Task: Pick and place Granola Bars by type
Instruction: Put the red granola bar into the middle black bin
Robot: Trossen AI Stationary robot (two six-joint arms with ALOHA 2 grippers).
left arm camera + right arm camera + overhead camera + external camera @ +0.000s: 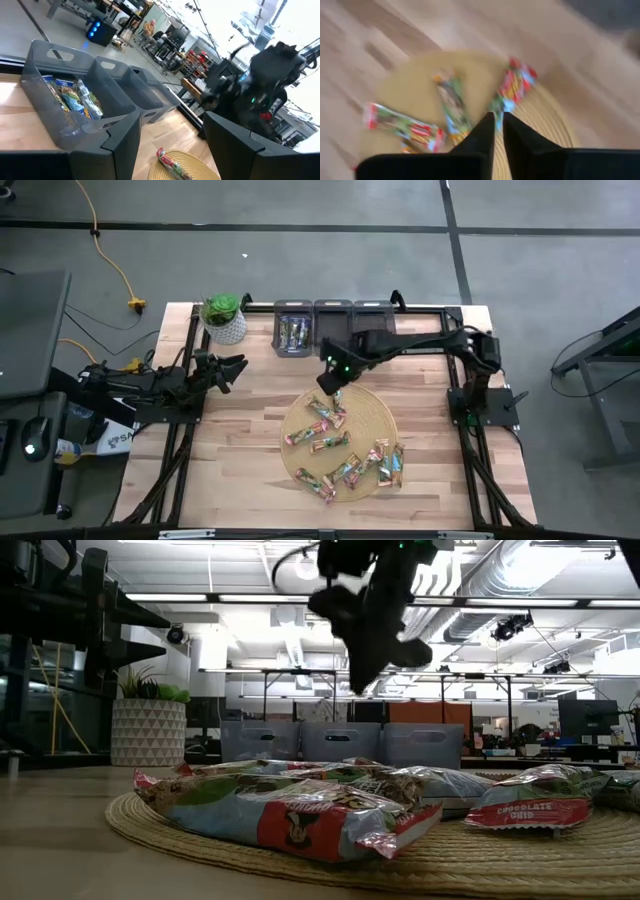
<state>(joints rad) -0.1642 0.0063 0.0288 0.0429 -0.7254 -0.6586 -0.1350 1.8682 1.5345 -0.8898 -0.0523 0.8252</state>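
The bars (345, 450) lie scattered on the round woven mat (385, 412) near the table's front edge; a few already sit in the left bin (294, 334) at the far edge. They look light and flat, in crinkly foil that is likely slippery, so a pinch across the narrow middle seems safest. The right pincer (498, 120) hangs over the mat's far rim, nearly clenched and empty. The left pincer (232, 370) waits released by the left edge.

Black jointed arms, green LED at right wrist.
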